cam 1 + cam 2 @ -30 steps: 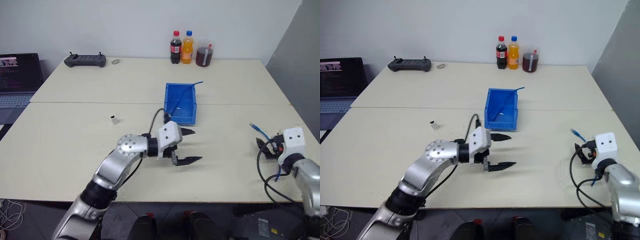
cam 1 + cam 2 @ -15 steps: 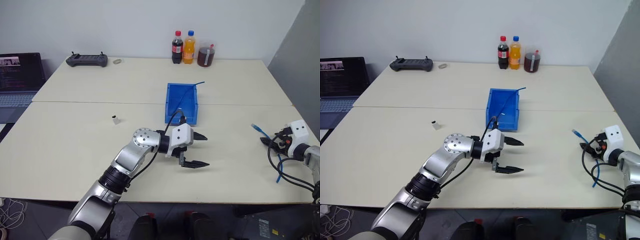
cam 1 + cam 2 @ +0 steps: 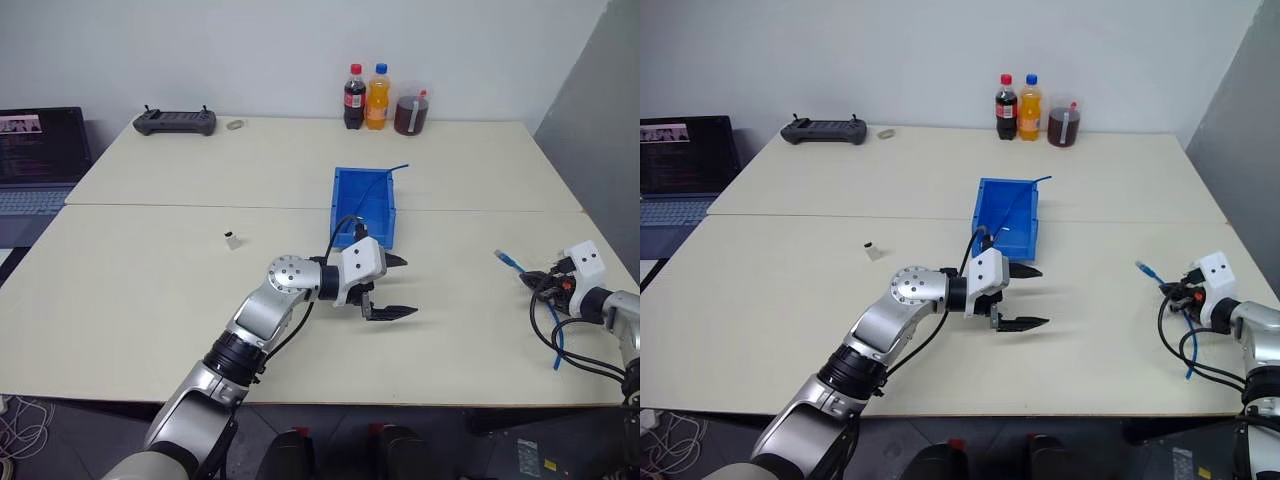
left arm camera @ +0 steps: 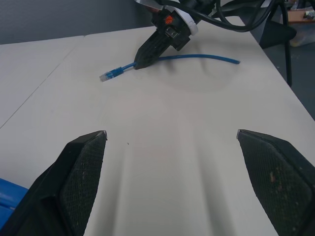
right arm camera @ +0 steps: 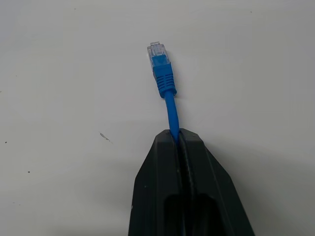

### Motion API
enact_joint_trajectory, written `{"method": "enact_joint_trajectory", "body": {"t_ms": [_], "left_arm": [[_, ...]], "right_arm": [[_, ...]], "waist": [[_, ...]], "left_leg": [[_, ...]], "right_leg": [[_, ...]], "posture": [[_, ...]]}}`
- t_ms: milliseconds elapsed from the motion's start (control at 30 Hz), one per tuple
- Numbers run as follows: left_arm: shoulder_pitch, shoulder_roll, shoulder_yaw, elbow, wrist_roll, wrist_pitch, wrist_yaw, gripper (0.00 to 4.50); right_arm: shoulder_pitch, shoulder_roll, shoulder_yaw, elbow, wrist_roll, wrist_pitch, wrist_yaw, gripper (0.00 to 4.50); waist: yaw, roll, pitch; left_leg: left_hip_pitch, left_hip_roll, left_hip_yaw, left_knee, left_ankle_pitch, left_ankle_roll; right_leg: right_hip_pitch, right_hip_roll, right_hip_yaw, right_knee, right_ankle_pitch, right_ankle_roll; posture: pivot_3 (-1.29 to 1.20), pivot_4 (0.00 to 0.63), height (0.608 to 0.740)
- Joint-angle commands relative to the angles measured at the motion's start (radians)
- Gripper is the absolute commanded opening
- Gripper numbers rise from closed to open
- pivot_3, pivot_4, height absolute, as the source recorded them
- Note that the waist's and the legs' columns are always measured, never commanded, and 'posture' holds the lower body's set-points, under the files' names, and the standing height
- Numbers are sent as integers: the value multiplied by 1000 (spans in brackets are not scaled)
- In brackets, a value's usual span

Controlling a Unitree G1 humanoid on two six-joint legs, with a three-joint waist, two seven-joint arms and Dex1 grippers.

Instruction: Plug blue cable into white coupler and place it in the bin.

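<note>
on the left of the table i see the white coupler (image 3: 231, 240), tiny and light. i think it is hard and slips, so pinch its flat sides. my left gripper (image 3: 397, 287) is wide and holds nothing. the bin (image 3: 364, 206) sits just behind it. my right gripper (image 5: 177, 140) is pinched on the blue cable (image 5: 165, 83), just behind its clear plug. it looks bendy. i can read no words.
</note>
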Motion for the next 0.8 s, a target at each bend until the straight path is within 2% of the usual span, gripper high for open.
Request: {"method": "enact_joint_trajectory", "body": {"t_ms": [33,133,233,333,500,567,700,800], "left_arm": [[-9,-4,17,-39,-7,-4,-2,4500],[17,20,32,-80,-18,12,-2,4500],[104,89,77,-193,-48,61,2,4500],[266,161,157,-361,-80,130,56,4500],[594,227,249,-633,-105,220,170,4500],[714,224,279,-707,-95,234,235,4500],[945,149,332,-777,-46,190,403,4500],[1036,80,328,-779,-11,153,503,4500]], "right_arm": [[25,-6,10,-1,-11,1,11,12],[47,-24,46,-100,-30,-16,47,12],[68,-40,87,-291,-17,7,103,12],[58,-20,142,-513,18,89,150,12],[-28,105,274,-671,19,181,144,12],[-68,168,334,-672,0,196,139,12],[-153,294,458,-589,-78,186,110,12],[-183,357,529,-530,-117,131,124,12]], "waist": [[0,0,0],[0,0,0],[-7,1,0],[-19,3,1],[-19,2,3],[-18,2,3],[2,2,3],[9,2,3]], "left_leg": [[0,0,0,0,0,0],[0,0,0,0,0,0],[0,1,0,-1,0,0],[0,2,-3,-2,0,0],[1,1,-6,-2,0,-1],[1,1,-5,-2,0,-1],[0,1,-6,-2,0,0],[0,-1,-7,-2,0,0]], "right_leg": [[0,0,0,0,0,0],[0,0,0,0,0,0],[-1,0,0,0,0,0],[-2,1,2,1,0,-1],[-1,0,-1,1,-1,-1],[-1,0,0,0,0,-1],[-1,-2,-1,0,0,-1],[-1,-5,-4,0,0,-1]], "posture": [[0,150,740],[0,150,740],[0,150,740],[0,150,740],[0,150,740],[0,150,740],[0,150,740],[0,150,740]]}}
